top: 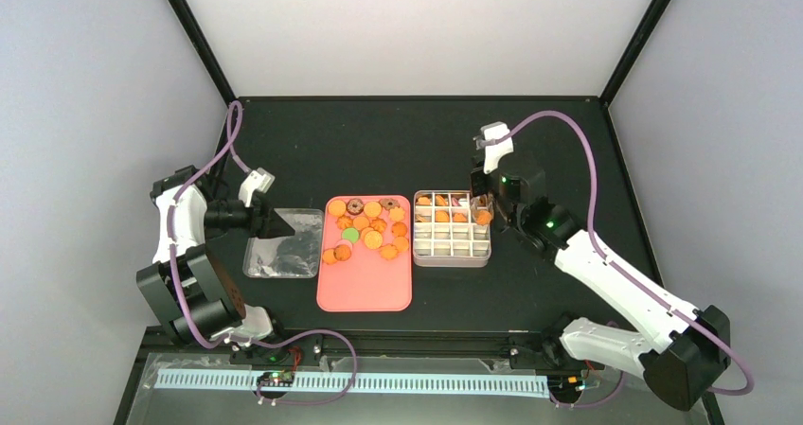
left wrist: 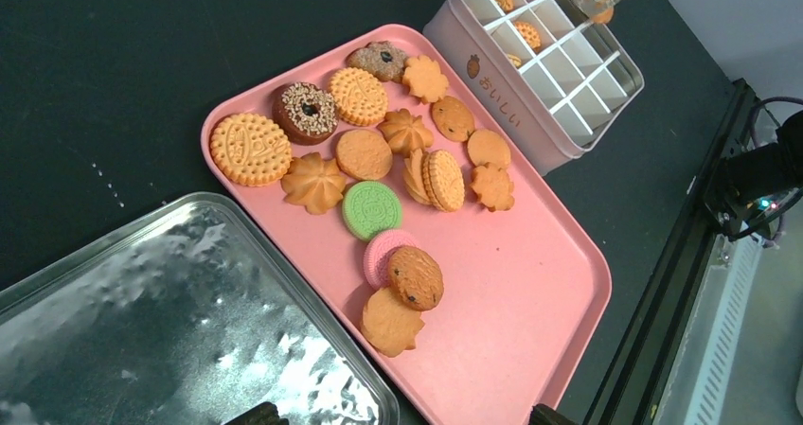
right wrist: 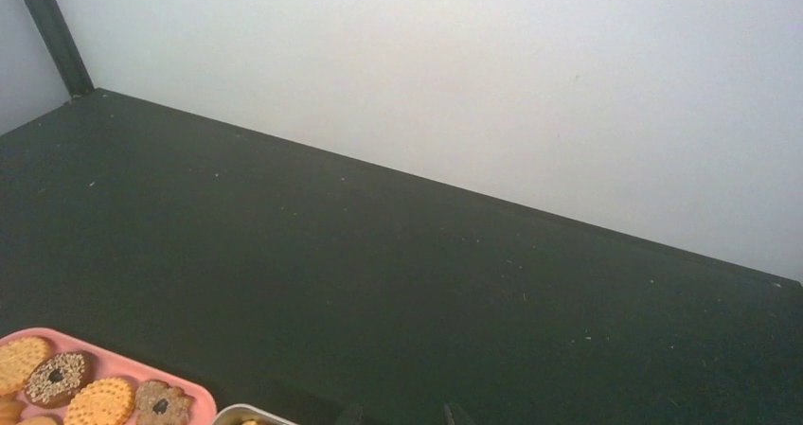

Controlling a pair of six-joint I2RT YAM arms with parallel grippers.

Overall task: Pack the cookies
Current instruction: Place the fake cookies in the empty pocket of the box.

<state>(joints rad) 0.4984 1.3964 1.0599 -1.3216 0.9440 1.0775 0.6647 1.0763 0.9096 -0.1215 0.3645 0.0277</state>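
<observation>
Pink plastic, the tray (top: 365, 288) lies in the middle of the black table (top: 398, 146), with its long side running from the near edge toward the back wall. The cookies (left wrist: 365, 153) crowd its far half in a loose band stretched across the tray's width. Almost all of them lie flat with their faces up. One round cookie lies tilted, leaning on a neighbour. A green cookie (left wrist: 371, 208) lies flat at the band's near side. Beside it a pink cookie (left wrist: 377, 253) is half covered by a chocolate-chip cookie (left wrist: 415, 277), which also overlaps a flower-shaped cookie (left wrist: 388, 323).

Just to the right of the tray stands a white tin (top: 453, 252) divided into a grid of square compartments. Its two far rows hold cookies lying flat.

The right gripper (top: 483, 207) hangs over the tin's far right corner, its fingers pinched on an orange cookie (left wrist: 598, 10). Which way that cookie faces is too small to tell, and so is whether it touches the tin.

The left gripper (top: 282, 223) hovers over a silver lid (left wrist: 142, 330) lying flat just left of the tray. Its fingers are spread wide with nothing between them.
</observation>
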